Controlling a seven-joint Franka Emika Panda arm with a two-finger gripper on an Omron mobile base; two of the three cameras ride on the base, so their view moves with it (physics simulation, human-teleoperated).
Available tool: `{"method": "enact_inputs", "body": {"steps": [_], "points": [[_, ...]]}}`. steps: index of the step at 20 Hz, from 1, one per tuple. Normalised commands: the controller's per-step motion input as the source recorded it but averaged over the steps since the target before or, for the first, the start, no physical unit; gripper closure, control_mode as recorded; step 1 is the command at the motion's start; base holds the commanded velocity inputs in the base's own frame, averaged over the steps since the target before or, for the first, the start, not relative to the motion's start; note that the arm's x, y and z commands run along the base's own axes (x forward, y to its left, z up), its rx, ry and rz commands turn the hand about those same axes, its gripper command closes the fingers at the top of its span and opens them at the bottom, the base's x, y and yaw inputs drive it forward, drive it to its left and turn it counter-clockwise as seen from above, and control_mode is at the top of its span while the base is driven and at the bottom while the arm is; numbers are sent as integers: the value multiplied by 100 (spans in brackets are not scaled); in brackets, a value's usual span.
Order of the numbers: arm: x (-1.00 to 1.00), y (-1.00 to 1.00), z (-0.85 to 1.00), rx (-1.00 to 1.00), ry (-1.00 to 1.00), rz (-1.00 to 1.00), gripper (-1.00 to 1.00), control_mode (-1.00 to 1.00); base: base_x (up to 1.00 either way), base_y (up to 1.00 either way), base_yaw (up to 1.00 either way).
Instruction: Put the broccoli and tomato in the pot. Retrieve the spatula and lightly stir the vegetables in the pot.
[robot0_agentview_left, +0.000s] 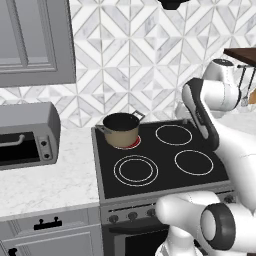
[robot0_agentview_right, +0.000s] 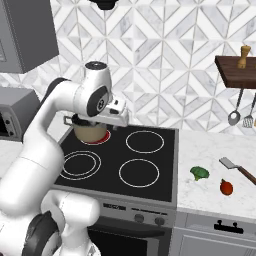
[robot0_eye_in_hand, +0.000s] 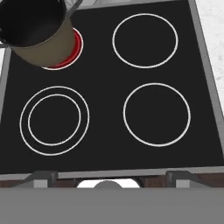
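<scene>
The tan pot (robot0_agentview_left: 121, 129) with a dark inside stands on the glowing red back-left burner; it shows as the pot (robot0_eye_in_hand: 37, 30) at the hand view's top left and as the pot (robot0_agentview_right: 90, 132) partly behind my arm. On the counter right of the stove lie the green broccoli (robot0_agentview_right: 200, 173), the red tomato (robot0_agentview_right: 226, 187) and the spatula (robot0_agentview_right: 238, 168), grey blade toward the stove. My gripper (robot0_agentview_right: 120, 121) hovers above the stove's middle, open and empty, well left of the vegetables. Its fingertips (robot0_eye_in_hand: 41, 177) stand wide apart.
The black four-burner stove (robot0_agentview_left: 165, 175) fills the middle. A grey toaster oven (robot0_agentview_left: 27, 132) sits on the left counter. A wooden shelf (robot0_agentview_right: 235, 67) at the right wall carries a grinder (robot0_agentview_right: 244, 56), with a ladle (robot0_agentview_right: 234, 117) and another utensil (robot0_agentview_right: 248, 120) hanging below.
</scene>
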Motion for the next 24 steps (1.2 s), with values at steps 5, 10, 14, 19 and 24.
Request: {"method": "enact_inputs", "body": {"steps": [5,10,14,19,24], "points": [[0,-100,-22,0,1,-1,-100,-100,0,0,0],[0,-100,-32,-4,2,0,-100,-100,0,0,0],[3,-86,-33,-10,3,0,-100,-100,0,0,0],[16,-73,-32,-11,4,0,-100,-100,0,0,0],[15,-66,-25,-10,2,0,-100,-100,0,0,0]]}}
